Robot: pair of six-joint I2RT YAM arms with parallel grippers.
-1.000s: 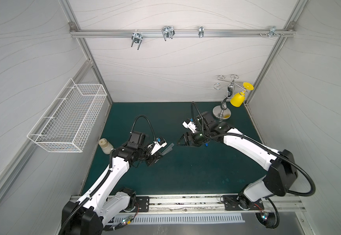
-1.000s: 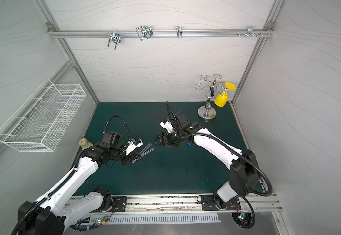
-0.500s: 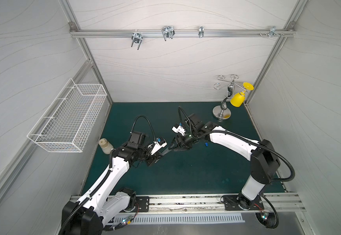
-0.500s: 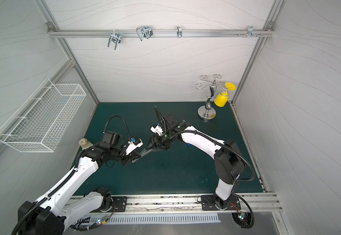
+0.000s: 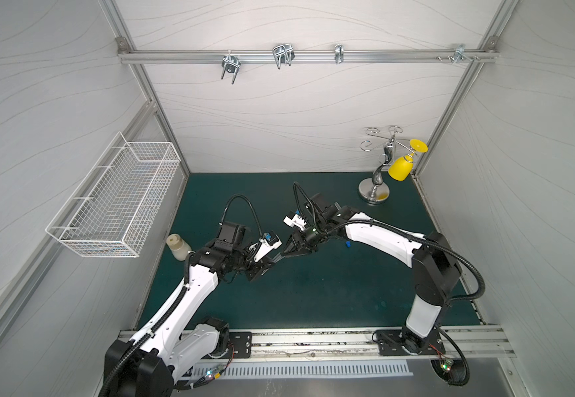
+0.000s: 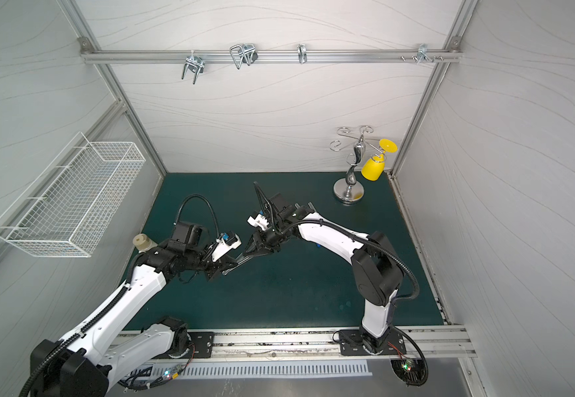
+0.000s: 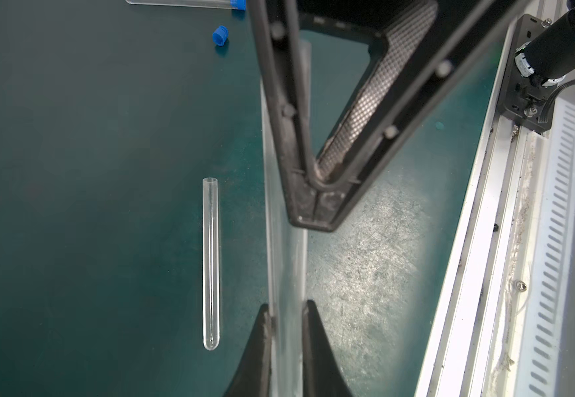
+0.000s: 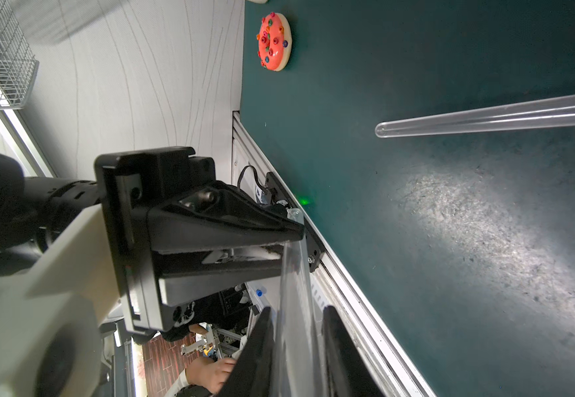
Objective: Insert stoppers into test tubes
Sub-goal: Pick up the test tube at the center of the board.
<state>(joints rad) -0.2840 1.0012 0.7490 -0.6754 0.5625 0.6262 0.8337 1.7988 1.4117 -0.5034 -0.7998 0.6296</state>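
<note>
Your left tool [image 8: 289, 251] pinches the test tube [image 7: 287, 261] near its mouth; its length runs into your right tool [image 8: 297, 309], jaws flanking, grip unclear.

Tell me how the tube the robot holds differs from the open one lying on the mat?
The held test tube is up in the air; the lying test tube rests flat on the green mat. The left gripper pinches the held one; nothing touches the lying one. Both are clear.
</note>
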